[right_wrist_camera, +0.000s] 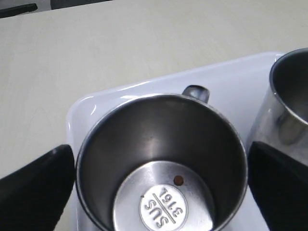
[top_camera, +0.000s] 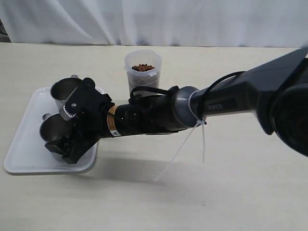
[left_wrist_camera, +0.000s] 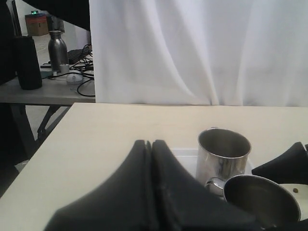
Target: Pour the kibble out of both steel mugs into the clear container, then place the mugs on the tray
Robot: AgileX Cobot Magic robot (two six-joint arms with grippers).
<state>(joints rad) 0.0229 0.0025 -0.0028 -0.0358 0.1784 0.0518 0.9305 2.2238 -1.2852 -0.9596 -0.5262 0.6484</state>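
right jaws spread wide, straddling near mug (right_wrist_camera: 159, 139), so straight up clears it | it's upright on tray (top_camera: 21, 144) beside other mug (top_camera: 65, 89) | kibble (top_camera: 143, 68) in container (top_camera: 139, 81) | left jaws clenched, empty, farther off

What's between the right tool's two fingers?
A steel mug standing on the white tray, one pellet inside; the right wrist view shows it.

White curtain (top_camera: 144, 19) behind pale beige tabletop (top_camera: 231, 192)

Beige table (top_camera: 231, 192) carries the white tray (top_camera: 24, 144) and, seemingly directly, the clear container (top_camera: 134, 79).
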